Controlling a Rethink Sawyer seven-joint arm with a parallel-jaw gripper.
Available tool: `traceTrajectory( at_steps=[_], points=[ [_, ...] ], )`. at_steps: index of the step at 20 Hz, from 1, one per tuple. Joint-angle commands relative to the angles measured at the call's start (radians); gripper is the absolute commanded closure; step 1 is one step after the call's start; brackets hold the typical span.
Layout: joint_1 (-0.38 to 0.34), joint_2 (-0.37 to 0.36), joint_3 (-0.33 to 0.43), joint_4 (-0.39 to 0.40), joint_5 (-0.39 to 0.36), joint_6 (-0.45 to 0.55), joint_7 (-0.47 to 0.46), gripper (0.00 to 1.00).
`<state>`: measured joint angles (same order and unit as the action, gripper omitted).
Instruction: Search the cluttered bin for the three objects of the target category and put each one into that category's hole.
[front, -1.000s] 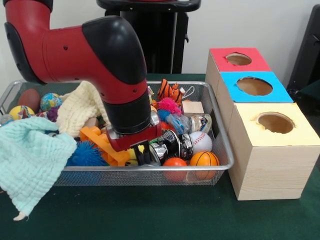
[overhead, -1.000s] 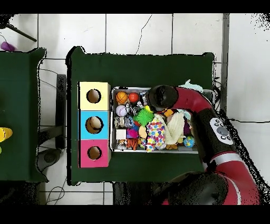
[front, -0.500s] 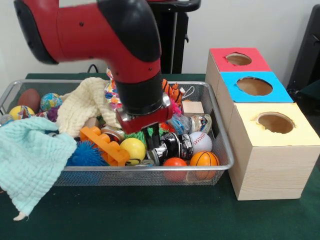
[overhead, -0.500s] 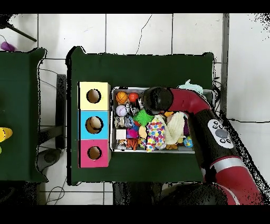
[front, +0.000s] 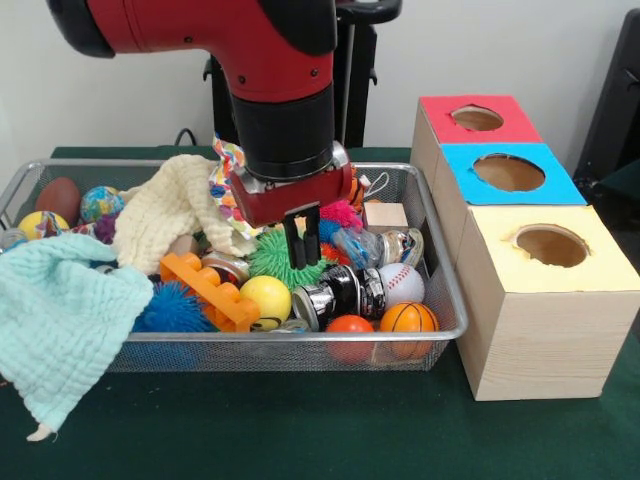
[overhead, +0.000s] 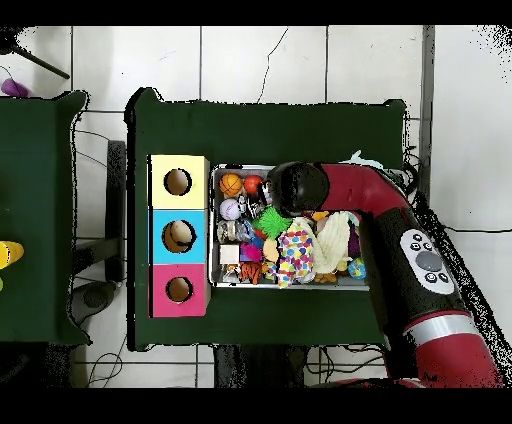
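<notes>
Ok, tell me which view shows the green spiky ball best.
The front view: the green spiky ball lies in the wire bin just behind the gripper, its spikes plain between the yellow ball and the shiny can. The overhead view shows only a green patch beside the arm's black wrist.

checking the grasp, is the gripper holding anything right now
No, the gripper hangs above the yellow ball and the shiny can with nothing between its closed fingertips.

We see the red arm (overhead: 345, 190) reaching over the bin (overhead: 215, 230) (crammed with toys) beside three coloured boxes (overhead: 178, 236).
</notes>
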<state>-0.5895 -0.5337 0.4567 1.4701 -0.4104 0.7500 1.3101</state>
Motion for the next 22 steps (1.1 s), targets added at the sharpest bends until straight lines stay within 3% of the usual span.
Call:
traceTrajectory(
  at_steps=[1, 7, 15, 22],
  points=[
    [0.025, 0.001, -0.076, 0.022, 0.011, 0.084, 0.124, 1.0],
    [0.059, -0.002, -0.173, 0.046, 0.077, 0.017, 0.32, 1.0],
    [0.142, -0.031, -0.364, 0.146, 0.27, -0.06, 0.64, 1.0],
    [0.212, -0.04, -0.48, 0.178, 0.375, -0.034, 0.801, 1.0]
  ],
)
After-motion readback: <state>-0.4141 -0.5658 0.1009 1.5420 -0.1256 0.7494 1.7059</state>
